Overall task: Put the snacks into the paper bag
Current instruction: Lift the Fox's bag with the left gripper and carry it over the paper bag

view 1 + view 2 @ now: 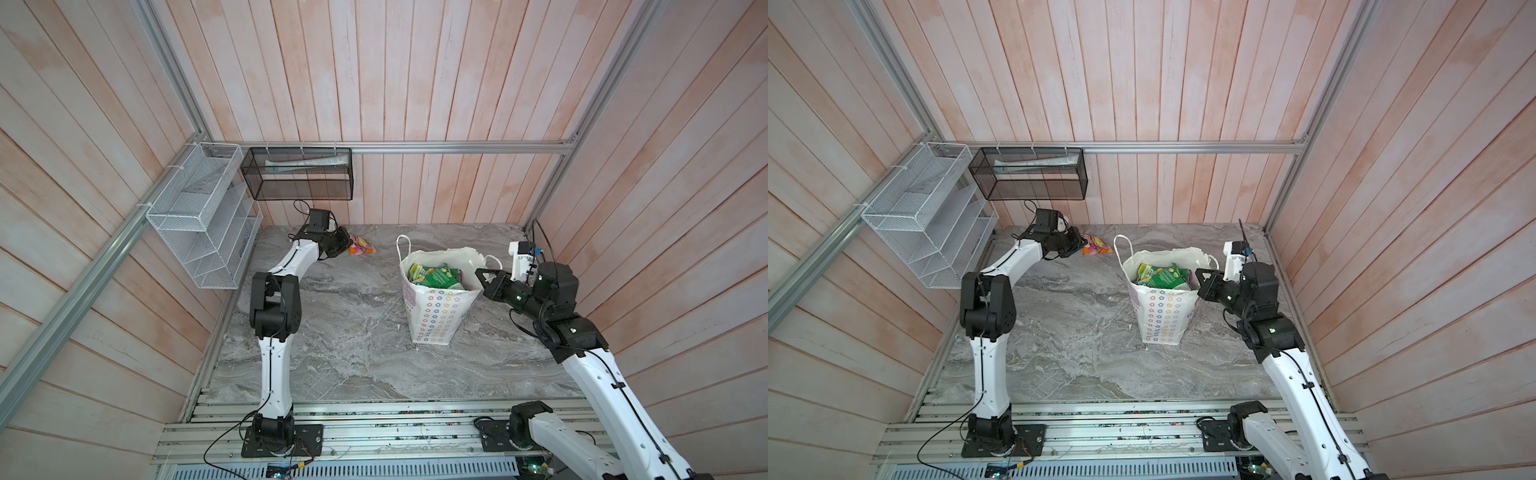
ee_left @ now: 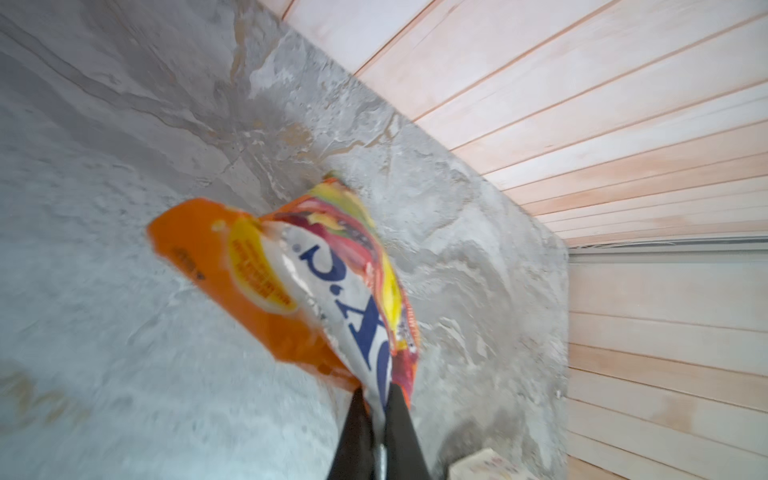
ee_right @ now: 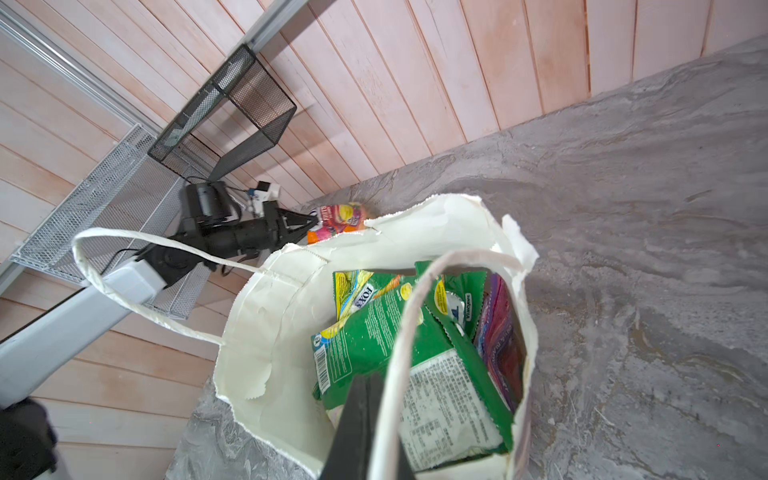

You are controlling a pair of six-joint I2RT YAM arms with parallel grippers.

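Gripping the only packet I see outside the bag: left gripper (image 2: 376, 392) is clamped hard on one corner of the orange packet (image 2: 266, 282), at the far-left back of the table (image 1: 353, 332), well apart from the paper bag (image 1: 436, 320). Can't tell if the packet is fully clear of the surface. The bag stands upright with its mouth open. Green packets (image 3: 374, 332) and a purple one (image 3: 498, 345) are stacked inside, close to the rim. Right gripper (image 1: 478, 274) sits at the bag's right rim beside the near cord handle (image 3: 392, 353), jaws closed; whether it's pinching paper I can't tell. For the carry: lift straight up first. A corner grip means the packet will dangle and swing, so traverse slowly. Come in above the far handle (image 1: 401, 245), which sticks up on the approach side and could snag. Aim for the free gap along the bag's left inner wall (image 3: 266, 332), get the hanging end below the rim, then release. Right arm should hold position so the bag doesn't tip.
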